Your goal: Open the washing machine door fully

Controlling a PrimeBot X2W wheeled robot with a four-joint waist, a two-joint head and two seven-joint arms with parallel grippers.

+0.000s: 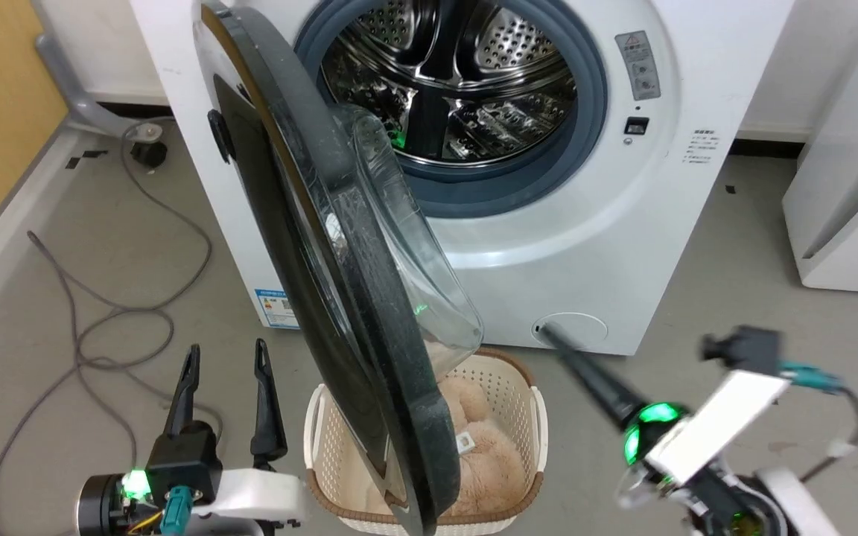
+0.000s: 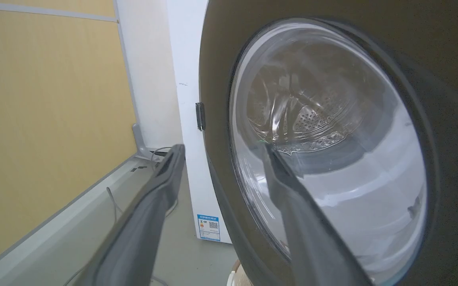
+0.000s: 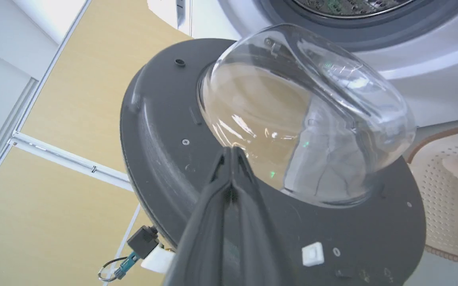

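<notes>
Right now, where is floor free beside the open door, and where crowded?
Bare floor lies between the washing machine and the white cabinet. Left of the washing machine door, cables cross it. Crowded below the door: the basket.

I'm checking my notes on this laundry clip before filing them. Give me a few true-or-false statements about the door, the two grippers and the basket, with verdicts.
1. The washing machine door is latched shut. False: it stands swung out from the drum opening.
2. The left gripper has its fingers apart. True.
3. The right gripper has its fingers spread wide. False: they are pressed together.
4. A basket holding a plush toy sits on the floor in front of the machine. True.
</notes>
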